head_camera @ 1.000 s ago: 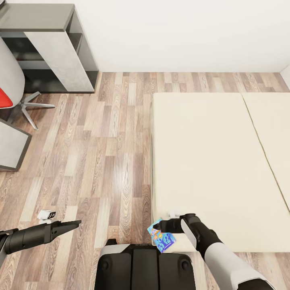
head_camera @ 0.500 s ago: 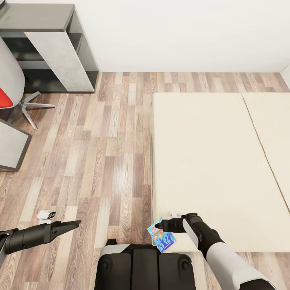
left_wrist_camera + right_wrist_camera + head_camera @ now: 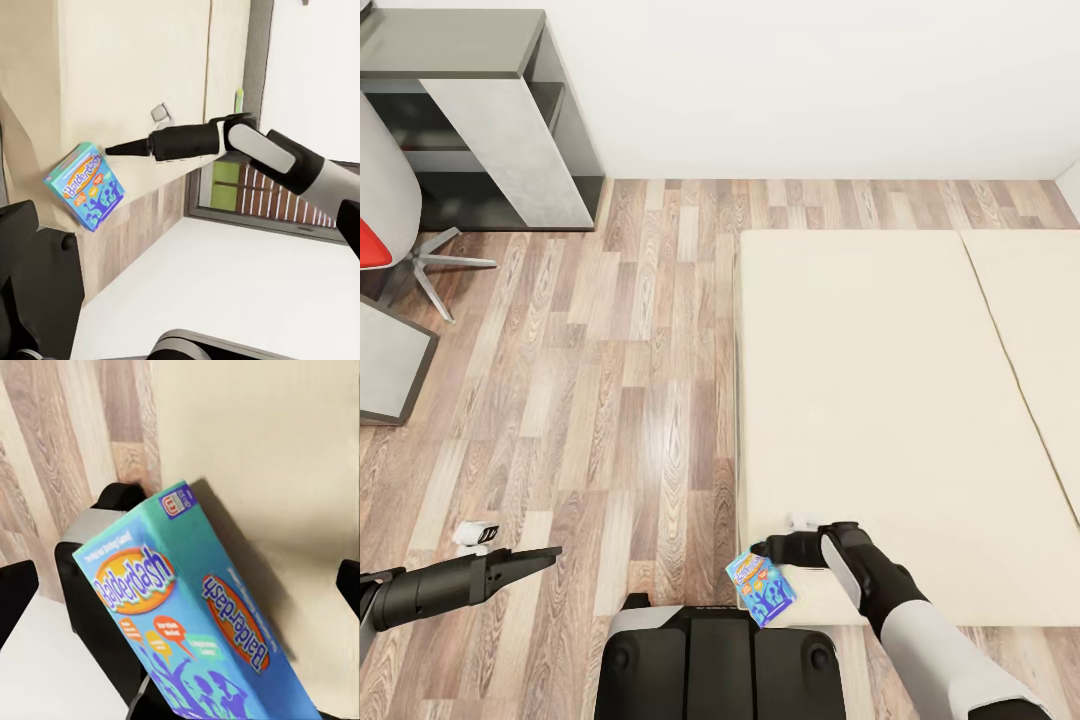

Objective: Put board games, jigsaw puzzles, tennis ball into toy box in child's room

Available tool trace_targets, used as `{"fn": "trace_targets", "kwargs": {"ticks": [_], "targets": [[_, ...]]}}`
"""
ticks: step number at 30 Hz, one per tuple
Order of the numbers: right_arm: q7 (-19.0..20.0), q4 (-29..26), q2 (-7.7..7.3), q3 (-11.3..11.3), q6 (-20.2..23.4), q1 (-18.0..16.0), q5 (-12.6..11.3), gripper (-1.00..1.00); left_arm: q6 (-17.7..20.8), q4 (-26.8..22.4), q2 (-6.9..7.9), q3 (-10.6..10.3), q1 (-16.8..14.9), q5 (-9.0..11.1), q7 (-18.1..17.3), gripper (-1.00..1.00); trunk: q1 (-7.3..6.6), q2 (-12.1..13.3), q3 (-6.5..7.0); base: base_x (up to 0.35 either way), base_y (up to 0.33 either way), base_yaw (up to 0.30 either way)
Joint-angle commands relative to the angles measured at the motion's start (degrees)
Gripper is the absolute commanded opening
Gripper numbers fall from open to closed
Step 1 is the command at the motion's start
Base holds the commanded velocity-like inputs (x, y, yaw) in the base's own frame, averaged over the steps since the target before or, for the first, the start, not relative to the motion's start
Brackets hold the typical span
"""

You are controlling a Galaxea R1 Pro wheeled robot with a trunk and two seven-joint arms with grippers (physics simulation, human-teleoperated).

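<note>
The floor [image 3: 610,400] is wood plank with a visible grain and a low sheen. The bed [image 3: 880,400] has a plain matt beige mattress that looks like smooth cloth. The board game [image 3: 761,588] reads as glossy printed card. The right pincer [image 3: 760,549] and the left pincer [image 3: 550,552] look like matt black plastic.

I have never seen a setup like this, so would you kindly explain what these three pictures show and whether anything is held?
It is a simulated wheeled robot with two arms. The large picture looks down from its head; the other two come from cameras by each gripper. The left gripper hangs over the wood floor. The right gripper reaches to the near corner of the bed, where a blue board game sits tilted. Its fingers stand apart either side of the box, so nothing looks held.
</note>
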Motion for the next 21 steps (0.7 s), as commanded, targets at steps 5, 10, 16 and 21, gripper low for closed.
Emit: {"fn": "trace_targets", "kwargs": {"ticks": [5,10,16,21], "targets": [[-0.09,-5.73,-1.54,-0.61,3.6,0.27,-0.6,1.0,0.59,-0.01,0.01,0.0,-0.01,-0.07,-0.23,1.0,0.03,-0.08,-0.06,0.0,0.0,0.0],[-0.05,-12.3,-2.67,-2.32,6.45,0.23,-0.81,1.0,0.58,-0.01,0.01,0.0,-0.01,-0.08,-0.23,1.0,0.03,-0.08,-0.06,0.0,0.0,0.0],[1.45,-19.85,-3.4,-4.86,9.66,1.51,-1.16,1.0,0.6,-0.01,0.01,0.0,-0.01,-0.07,-0.23,1.0,0.03,-0.08,-0.06,0.0,0.0,0.0],[4.63,-26.41,-3.89,-6.95,12.01,4.31,-1.26,1.0,0.59,-0.01,0.01,0.0,-0.01,-0.05,-0.23,1.0,0.03,-0.08,-0.06,0.0,0.0,0.0]]}}
